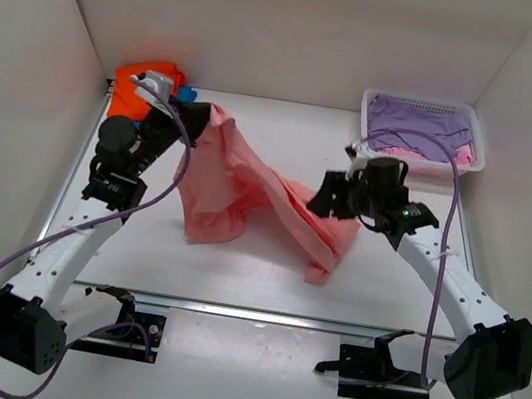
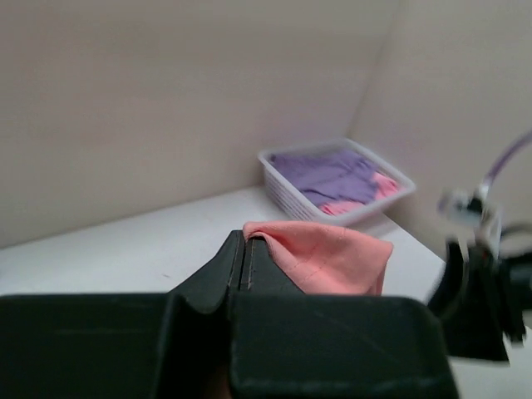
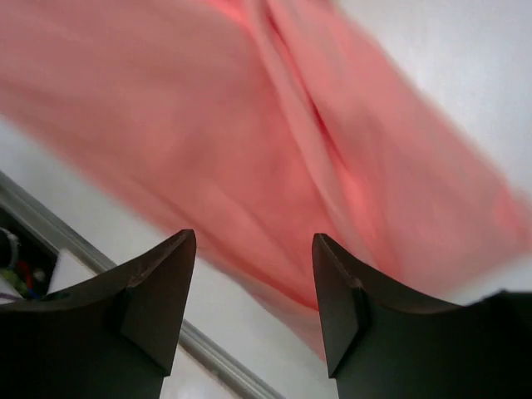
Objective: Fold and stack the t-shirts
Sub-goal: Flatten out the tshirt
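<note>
From above, your left gripper (image 1: 198,116) sits at the back left of the table (image 1: 255,271), pinched on the upper corner of the salmon-pink t-shirt (image 1: 238,185). The cloth drapes away from it, down and to the right across the table, bunched, ending in a crumpled tail front and centre-right. Your right gripper (image 1: 323,198) is at that far end, right up against the top edge of the cloth; from up here you cannot tell whether it has any of it. Behind your left arm, in the back-left corner, lies the orange t-shirt (image 1: 145,79), with a scrap of the blue t-shirt (image 1: 185,95) just beside it. Back right, the white mesh basket (image 1: 423,101) holds the lavender t-shirt (image 1: 415,122), with some pink cloth showing at its near side. Over to the left wrist: the fingers are pressed flat together, a fold of the salmon cloth is clamped at their tips and spills off to the right, and the basket stands beyond by the wall. Right wrist now: fingers (image 3: 158,307) spread wide with nothing between them, and the salmon shirt fills the view past the tips, blurred, close, not caught.
</note>
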`<action>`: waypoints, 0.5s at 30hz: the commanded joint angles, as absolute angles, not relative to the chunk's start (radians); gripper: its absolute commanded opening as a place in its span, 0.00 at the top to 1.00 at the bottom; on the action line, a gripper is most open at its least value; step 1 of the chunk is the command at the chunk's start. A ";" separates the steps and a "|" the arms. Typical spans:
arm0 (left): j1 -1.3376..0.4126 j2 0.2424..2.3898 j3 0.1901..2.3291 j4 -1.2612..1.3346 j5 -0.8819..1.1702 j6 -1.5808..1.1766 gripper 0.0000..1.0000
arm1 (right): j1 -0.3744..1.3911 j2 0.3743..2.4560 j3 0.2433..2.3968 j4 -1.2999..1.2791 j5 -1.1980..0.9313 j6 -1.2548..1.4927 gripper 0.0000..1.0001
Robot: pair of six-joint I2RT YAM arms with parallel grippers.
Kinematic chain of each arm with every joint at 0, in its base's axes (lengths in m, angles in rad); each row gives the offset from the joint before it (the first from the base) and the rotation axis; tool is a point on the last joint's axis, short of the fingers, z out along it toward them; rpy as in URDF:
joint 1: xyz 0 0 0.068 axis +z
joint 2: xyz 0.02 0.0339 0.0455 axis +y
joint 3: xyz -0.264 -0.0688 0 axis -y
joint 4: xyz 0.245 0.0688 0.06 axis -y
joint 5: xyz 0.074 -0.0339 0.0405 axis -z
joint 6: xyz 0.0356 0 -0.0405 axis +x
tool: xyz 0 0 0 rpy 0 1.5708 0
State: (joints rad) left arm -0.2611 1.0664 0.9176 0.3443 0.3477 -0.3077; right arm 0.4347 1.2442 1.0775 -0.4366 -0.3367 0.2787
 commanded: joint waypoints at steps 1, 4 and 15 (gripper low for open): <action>-0.258 0.993 1.009 0.181 0.249 -0.183 1.00 | 0.405 1.151 0.873 -0.431 -0.305 0.308 0.45; -0.255 0.965 0.979 0.205 0.259 -0.198 1.00 | 0.439 1.121 0.721 -0.345 -0.299 0.345 0.43; -0.247 0.928 0.911 0.241 0.262 -0.230 1.00 | 0.460 1.293 0.635 -0.075 -0.396 0.336 0.24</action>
